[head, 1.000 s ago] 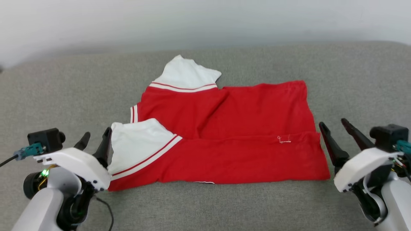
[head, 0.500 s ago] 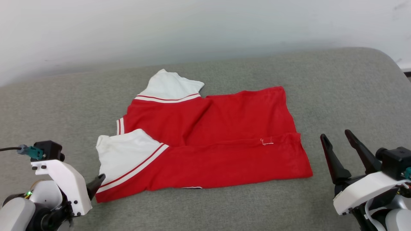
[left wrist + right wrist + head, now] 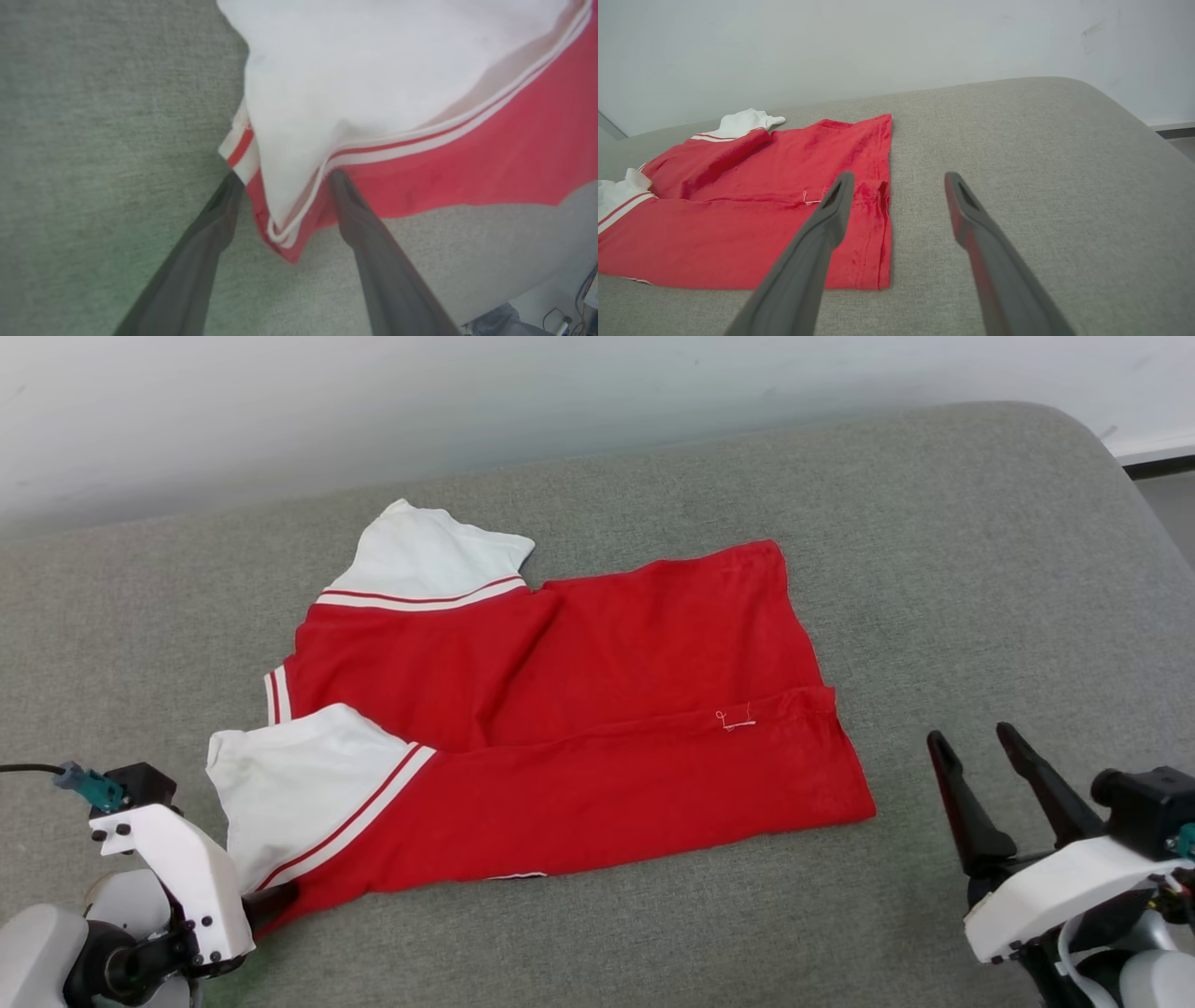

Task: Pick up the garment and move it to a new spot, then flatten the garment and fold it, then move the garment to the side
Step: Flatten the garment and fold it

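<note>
A red T-shirt with white short sleeves, the garment (image 3: 560, 728), lies flat on a grey upholstered cushion (image 3: 980, 551) in front of a pale wall (image 3: 467, 392). It looks folded once lengthwise, the near half laid over the far half. Its long axis runs from 9 o'clock, where the sleeves and striped trim are, to 3 o'clock, where the hem is, with the hem end tipped slightly away.

From the shirt's middle, the left gripper (image 3: 286, 177) sits at about 8 o'clock. In the left wrist view its two dark fingers are spread apart and straddle the shirt's near sleeve-end corner, which points down between them; they are not clamped on it. The right gripper (image 3: 971, 735) waits at about 4 o'clock, fingers spread and empty, near the hem corner but apart from it. The left arm is therefore the closer one, and any coming pinch depends on that corner staying between its fingers.

Compared with a second earlier, the whole head view has shifted, so the camera moved, not the shirt. The left gripper, then upright beside the white sleeve, now sits lower, aimed at the corner. The right gripper is as widely spread as before.
</note>
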Controlling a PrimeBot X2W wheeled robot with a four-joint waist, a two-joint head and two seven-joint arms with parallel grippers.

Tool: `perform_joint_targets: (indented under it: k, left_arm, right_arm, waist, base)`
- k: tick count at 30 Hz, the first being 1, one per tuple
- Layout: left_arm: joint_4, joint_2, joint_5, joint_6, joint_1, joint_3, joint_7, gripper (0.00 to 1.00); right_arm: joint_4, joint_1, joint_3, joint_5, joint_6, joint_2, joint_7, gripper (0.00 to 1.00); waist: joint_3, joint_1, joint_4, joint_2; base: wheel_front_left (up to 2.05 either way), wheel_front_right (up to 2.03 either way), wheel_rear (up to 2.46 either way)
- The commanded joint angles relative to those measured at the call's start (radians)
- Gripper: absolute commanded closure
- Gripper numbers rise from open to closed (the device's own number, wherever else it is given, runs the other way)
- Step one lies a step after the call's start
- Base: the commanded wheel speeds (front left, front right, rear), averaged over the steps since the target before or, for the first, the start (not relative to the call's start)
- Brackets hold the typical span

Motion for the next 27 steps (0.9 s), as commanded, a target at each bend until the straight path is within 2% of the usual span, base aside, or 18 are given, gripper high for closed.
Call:
perform_joint_targets:
  k: [1, 8, 15, 18, 27]
  left_arm:
    - [0.043, -0.072, -0.013, -0.015, 0.03, -0.051, 0.017, 1.0]
    - [0.054, -0.084, 0.004, -0.045, -0.008, -0.041, -0.043, 1.0]
    - [-0.042, -0.048, 0.036, -0.037, -0.04, -0.01, -0.101, 1.0]
    - [-0.112, -0.043, 0.055, -0.013, -0.044, -0.016, -0.101, 1.0]
    - [-0.224, -0.049, 0.093, 0.022, -0.071, -0.03, -0.106, 1.0]
  right_arm:
    - [0.004, -0.01, -0.016, 0.018, -0.001, -0.01, 0.021, 0.0]
    - [0.012, -0.03, -0.056, 0.102, -0.001, -0.056, 0.148, 0.0]
    - [0.121, -0.104, -0.04, 0.19, -0.001, -0.106, 0.484, 0.0]
    - [0.17, -0.152, -0.017, 0.213, -0.001, -0.111, 0.577, 0.0]
    - [0.343, -0.256, 0.024, 0.228, -0.001, -0.078, 0.661, 0.0]
  waist:
    - [0.004, 0.0001, 0.001, 0.0]
    - [0.002, 0.0001, 0.035, 0.0]
    - [0.006, 0.0001, 0.088, 0.0]
    - [0.021, 0.0001, 0.114, 0.0]
    - [0.076, 0.0001, 0.169, 0.0]
  base:
    - [0.0, 0.0, 0.0]
    - [0.0, 0.0, 0.0]
    - [0.0, 0.0, 0.0]
    - [0.0, 0.0, 0.0]
    - [0.0, 0.0, 0.0]
